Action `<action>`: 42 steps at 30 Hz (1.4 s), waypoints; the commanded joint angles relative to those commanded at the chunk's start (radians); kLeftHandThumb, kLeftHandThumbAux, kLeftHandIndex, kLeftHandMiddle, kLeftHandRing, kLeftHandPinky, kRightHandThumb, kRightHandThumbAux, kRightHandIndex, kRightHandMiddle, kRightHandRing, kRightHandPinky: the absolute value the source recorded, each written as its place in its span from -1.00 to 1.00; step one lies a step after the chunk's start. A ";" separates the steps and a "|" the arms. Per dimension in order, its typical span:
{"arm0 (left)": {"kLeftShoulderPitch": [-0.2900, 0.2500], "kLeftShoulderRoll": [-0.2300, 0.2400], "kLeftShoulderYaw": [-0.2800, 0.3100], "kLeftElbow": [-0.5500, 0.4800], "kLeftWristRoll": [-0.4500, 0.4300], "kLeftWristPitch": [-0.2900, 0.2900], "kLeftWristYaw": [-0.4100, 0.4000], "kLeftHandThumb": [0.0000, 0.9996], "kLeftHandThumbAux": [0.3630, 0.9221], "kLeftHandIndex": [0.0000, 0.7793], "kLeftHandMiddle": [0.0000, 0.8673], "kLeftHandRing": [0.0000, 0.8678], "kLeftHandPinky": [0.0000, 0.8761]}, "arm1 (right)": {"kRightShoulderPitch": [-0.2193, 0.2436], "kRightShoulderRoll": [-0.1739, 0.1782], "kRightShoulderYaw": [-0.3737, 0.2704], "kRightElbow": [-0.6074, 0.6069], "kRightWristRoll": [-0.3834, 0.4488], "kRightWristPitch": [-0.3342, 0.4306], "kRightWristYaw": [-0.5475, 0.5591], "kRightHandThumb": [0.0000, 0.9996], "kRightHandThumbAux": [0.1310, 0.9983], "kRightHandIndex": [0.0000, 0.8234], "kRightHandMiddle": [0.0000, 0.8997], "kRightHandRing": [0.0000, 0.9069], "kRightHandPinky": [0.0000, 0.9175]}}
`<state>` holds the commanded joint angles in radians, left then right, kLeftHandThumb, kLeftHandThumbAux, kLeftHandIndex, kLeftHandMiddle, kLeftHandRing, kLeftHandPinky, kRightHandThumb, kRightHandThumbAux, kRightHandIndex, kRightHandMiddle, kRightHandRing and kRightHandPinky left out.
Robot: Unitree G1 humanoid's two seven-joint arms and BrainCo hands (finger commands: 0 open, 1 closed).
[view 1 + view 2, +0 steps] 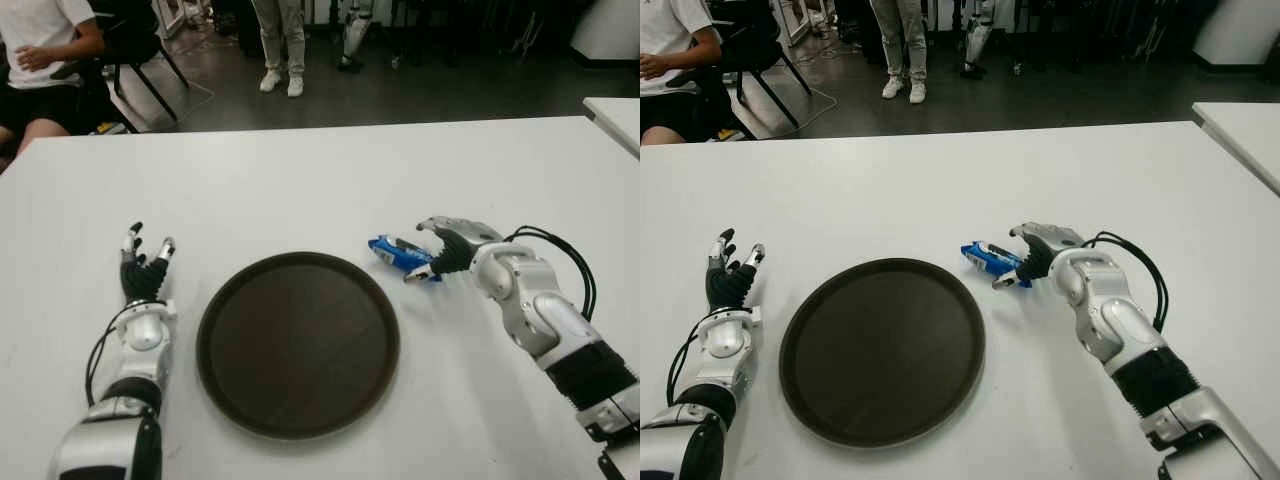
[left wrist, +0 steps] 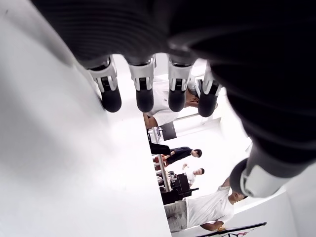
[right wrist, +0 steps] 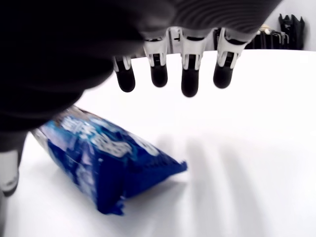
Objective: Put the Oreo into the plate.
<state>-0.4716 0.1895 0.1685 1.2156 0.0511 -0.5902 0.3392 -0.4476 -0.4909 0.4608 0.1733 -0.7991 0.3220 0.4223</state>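
Observation:
The Oreo, a blue packet (image 1: 398,254), lies flat on the white table (image 1: 320,180) just right of the plate's far edge. The plate (image 1: 298,340) is a round dark brown tray in front of me, with nothing on it. My right hand (image 1: 432,250) reaches in from the right and hovers over the packet's right end. In the right wrist view its fingers (image 3: 190,84) stay extended above the packet (image 3: 103,158), not closed around it. My left hand (image 1: 145,262) shows left of the plate, fingers spread and holding nothing.
A second white table's corner (image 1: 615,115) shows at the far right. Beyond the table's far edge a person sits on a chair (image 1: 45,60) at the left, and another stands (image 1: 280,45) on the dark floor.

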 joint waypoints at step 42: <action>0.005 -0.013 -0.012 0.001 0.016 -0.017 0.027 -0.35 -0.12 -0.88 -0.89 -0.96 -0.97 | -0.167 0.061 0.004 0.250 -0.010 -0.058 -0.042 -0.97 -0.19 -0.96 -0.73 -0.69 -0.60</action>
<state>-0.4664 0.1769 0.1561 1.2161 0.0674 -0.6069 0.3665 -0.6148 -0.4297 0.4647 0.4237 -0.8092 0.2636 0.3803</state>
